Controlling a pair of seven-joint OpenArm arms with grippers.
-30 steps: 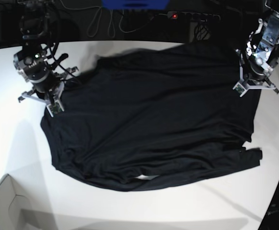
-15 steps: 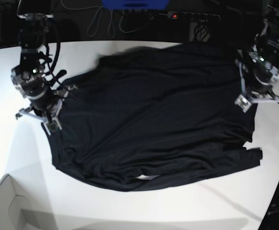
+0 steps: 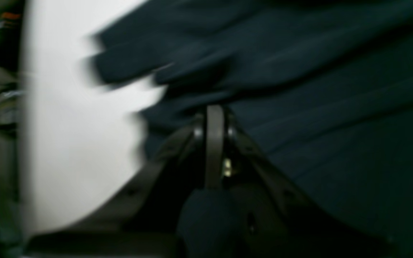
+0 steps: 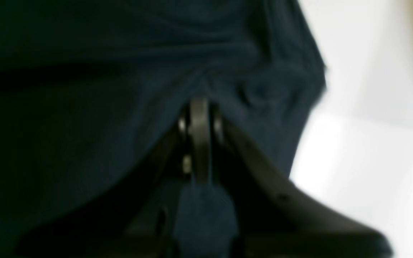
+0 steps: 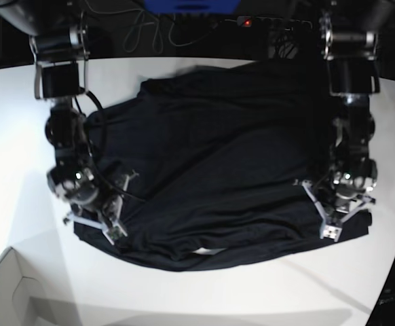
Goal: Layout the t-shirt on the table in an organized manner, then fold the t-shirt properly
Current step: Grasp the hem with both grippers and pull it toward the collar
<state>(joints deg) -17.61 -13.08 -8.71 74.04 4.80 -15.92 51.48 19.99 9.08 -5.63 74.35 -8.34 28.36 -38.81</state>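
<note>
The black t-shirt (image 5: 218,170) lies on the white table (image 5: 21,136), rumpled toward the front edge. In the base view my left gripper (image 5: 333,227) is low at the shirt's right side, near the front hem. My right gripper (image 5: 96,227) is low at the shirt's left side. Both are shut, empty above the cloth. The left wrist view shows shut jaws of my left gripper (image 3: 215,111) above the t-shirt (image 3: 317,89), with table (image 3: 77,143) to the left. In the right wrist view my right gripper (image 4: 199,104) is empty above the t-shirt (image 4: 84,107) beside bare table (image 4: 364,161).
A white box corner (image 5: 7,292) sits at the front left of the table. Behind the far edge are a power strip (image 5: 272,22) with a red light and some cables. The table's curved edge runs close to the shirt at the front right.
Both grippers have travelled from the shirt's far corners toward the front edge, moving empty over the shirt. Both stayed shut.
</note>
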